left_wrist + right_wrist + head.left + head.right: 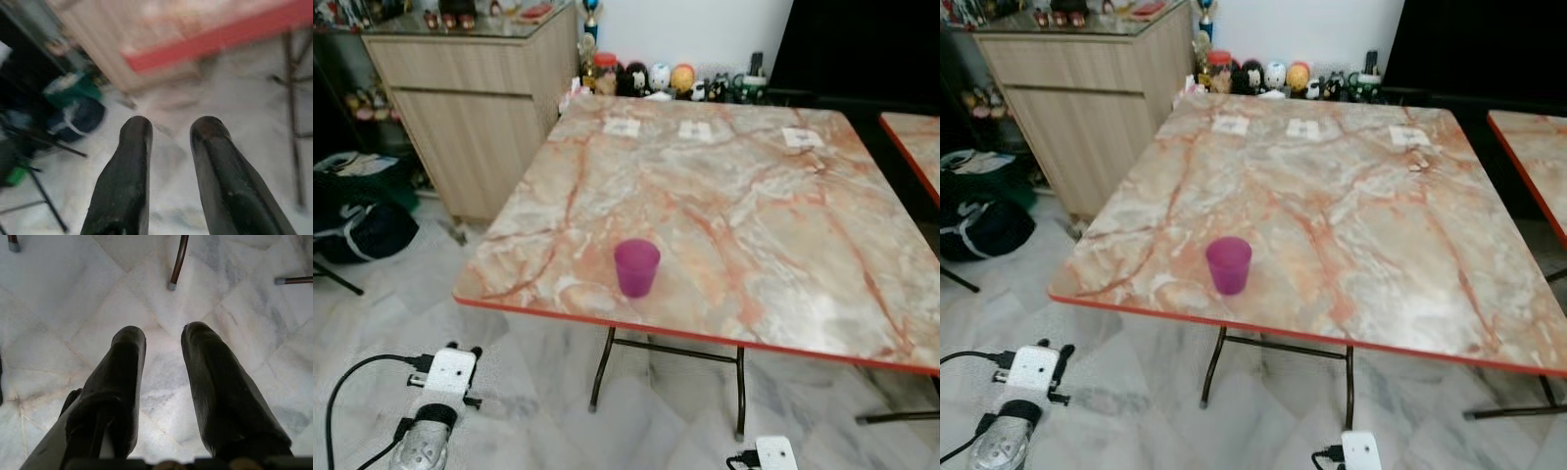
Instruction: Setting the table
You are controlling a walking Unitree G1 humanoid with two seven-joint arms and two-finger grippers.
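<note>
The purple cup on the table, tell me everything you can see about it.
The purple cup is a small, translucent magenta tumbler, plastic by the look of it, tapering slightly toward its base. It stands upright with its mouth open and looks empty. It sits alone on the marble-patterned table, close to the red near edge, toward the robot's left. Only the tabletop touches it.

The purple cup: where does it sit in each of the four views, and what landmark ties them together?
Left eye view: purple cup stands upright near the table's front edge, left of centre.
Right eye view: same cup, same spot by the edge.
Left wrist view: not in it.
Right wrist view: not in it.
Shared landmark: the table's red edge, also blurred beyond the left pincer.
</note>
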